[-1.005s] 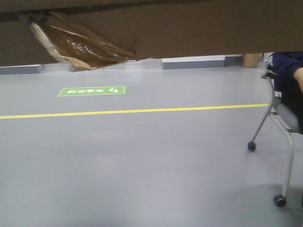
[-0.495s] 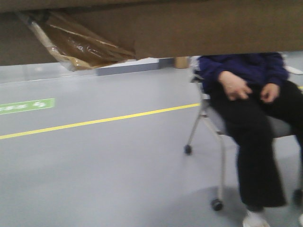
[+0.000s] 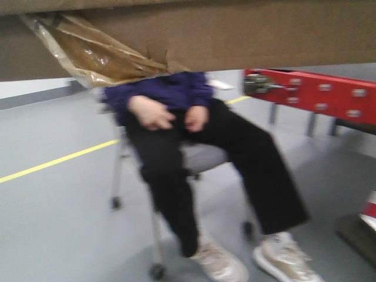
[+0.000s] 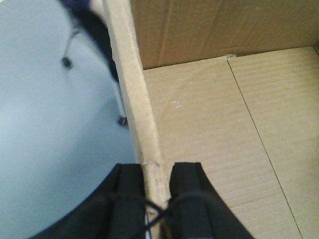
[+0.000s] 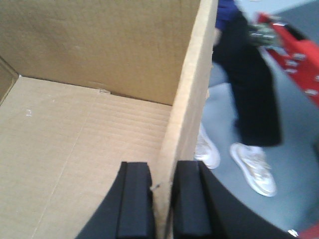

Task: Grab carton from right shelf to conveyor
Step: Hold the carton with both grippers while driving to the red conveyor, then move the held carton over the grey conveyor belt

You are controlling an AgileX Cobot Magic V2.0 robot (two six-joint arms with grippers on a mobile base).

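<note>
The brown carton (image 3: pixel 247 35) fills the top of the front view, held up in the air, with a ragged tuft of yellowish tape (image 3: pixel 94 56) hanging from its lower seam. My left gripper (image 4: pixel 155 172) is shut on the carton's left wall (image 4: pixel 134 99), one finger outside and one inside. My right gripper (image 5: pixel 162 172) is shut on the carton's right wall (image 5: pixel 192 89) in the same way. The open, bare inside of the carton (image 5: pixel 75 149) shows in both wrist views. The conveyor's red frame (image 3: pixel 317 94) appears at the right of the front view. The shelf is out of view.
A person in a dark blue top and black trousers (image 3: pixel 194 135) sits on a wheeled chair (image 3: pixel 155 270) directly ahead, white shoes (image 3: pixel 282 258) on the grey floor. A yellow floor line (image 3: pixel 53 161) runs at the left. The person's shoes (image 5: pixel 251 169) also show beyond the carton's right wall.
The view has swung to the right with the carton held: the seated person slid from right to centre, the green floor sign left the frame, and the red conveyor frame came in.
</note>
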